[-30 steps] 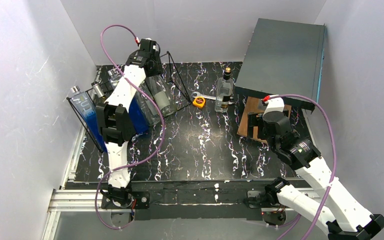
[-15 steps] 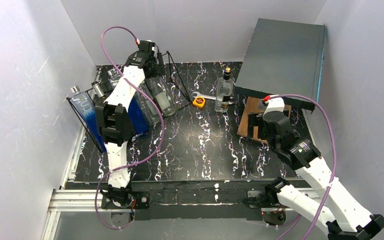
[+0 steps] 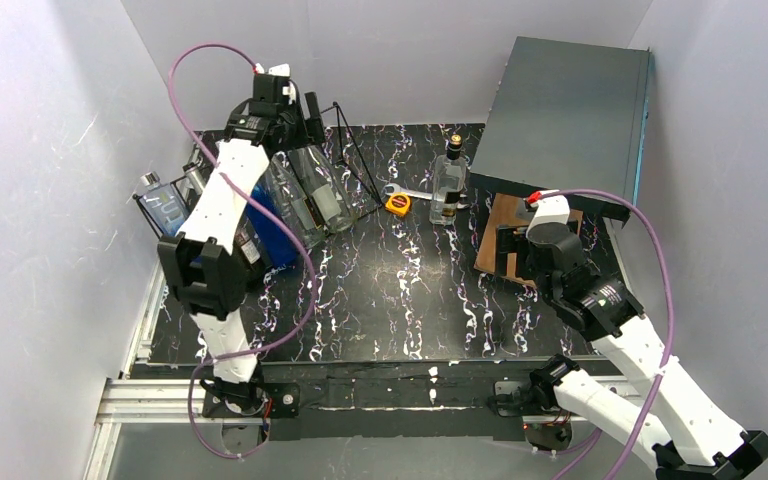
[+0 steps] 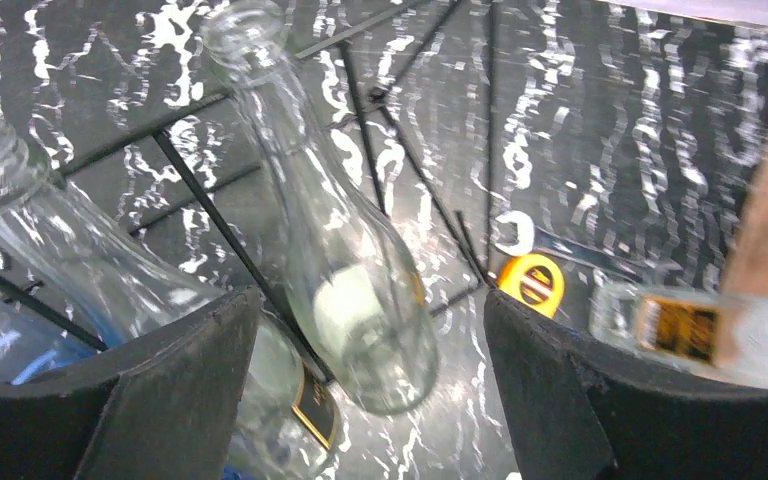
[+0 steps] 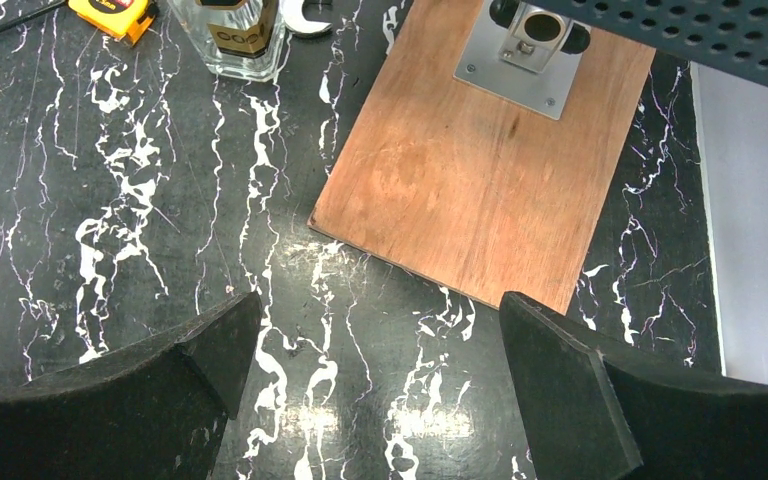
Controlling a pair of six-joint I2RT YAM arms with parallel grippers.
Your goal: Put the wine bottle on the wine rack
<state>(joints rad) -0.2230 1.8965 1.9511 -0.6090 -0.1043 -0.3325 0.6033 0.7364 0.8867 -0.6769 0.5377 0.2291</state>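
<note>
The clear wine bottle (image 4: 355,300) is being cradled, tilted, in the wire wine rack (image 4: 210,215) — placement apparently done — while the left gripper (image 4: 365,350) is being held open above it, empty; the right gripper (image 5: 375,330) is idling open, and only withdrawal seems left.

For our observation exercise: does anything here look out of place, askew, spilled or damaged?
Nothing spilled or broken. A yellow tape measure and a wrench lie beside the upright square bottle, tools among glassware. That bottle stands outside the wine rack, where the clear wine bottle lies tilted.
</note>
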